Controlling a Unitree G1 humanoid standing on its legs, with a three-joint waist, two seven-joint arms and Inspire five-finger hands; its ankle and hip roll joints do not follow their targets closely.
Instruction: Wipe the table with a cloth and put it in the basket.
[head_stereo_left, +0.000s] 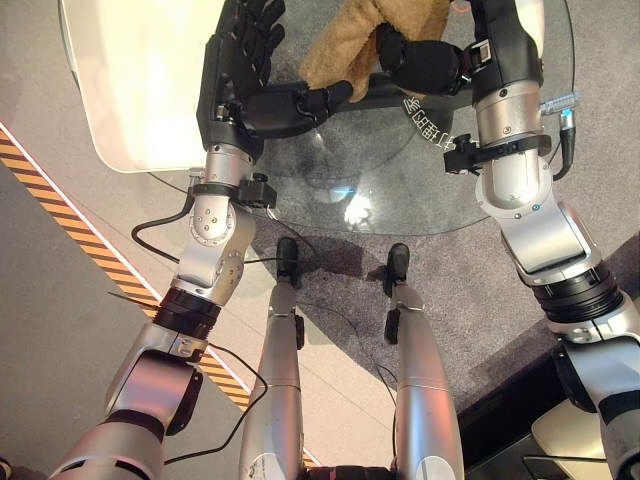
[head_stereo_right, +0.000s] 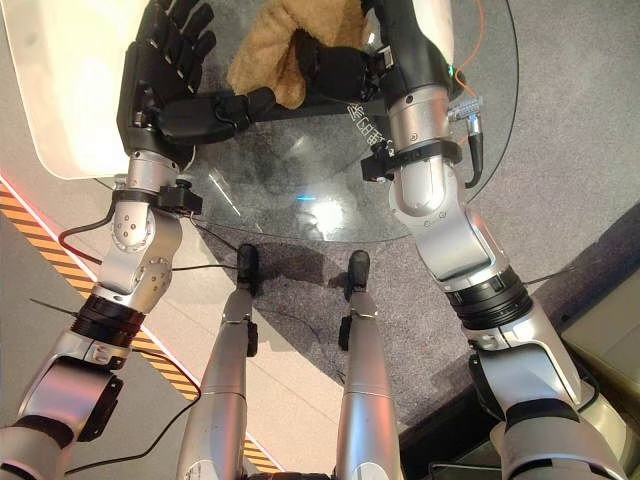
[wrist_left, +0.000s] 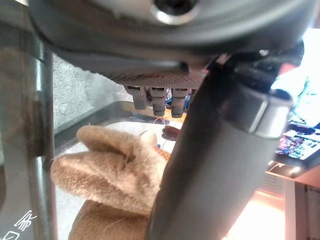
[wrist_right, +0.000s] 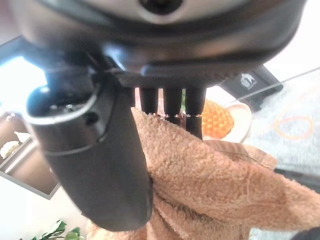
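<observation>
your right hand (head_stereo_right: 335, 68) is clenched around the tan cloth (head_stereo_left: 350, 45), which is held up above the round glass table (head_stereo_left: 380, 190). your left hand (head_stereo_left: 245, 75) rests released just beside it, thumb pointing toward the cloth.

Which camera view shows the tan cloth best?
The right wrist view: the cloth spreads across it at close range, its fluffy pile plain under the right hand, which is curled round it. The left wrist view shows a bunched fold beside the left hand. Both eye views show it above the glass table, at the picture's top edge.
</observation>
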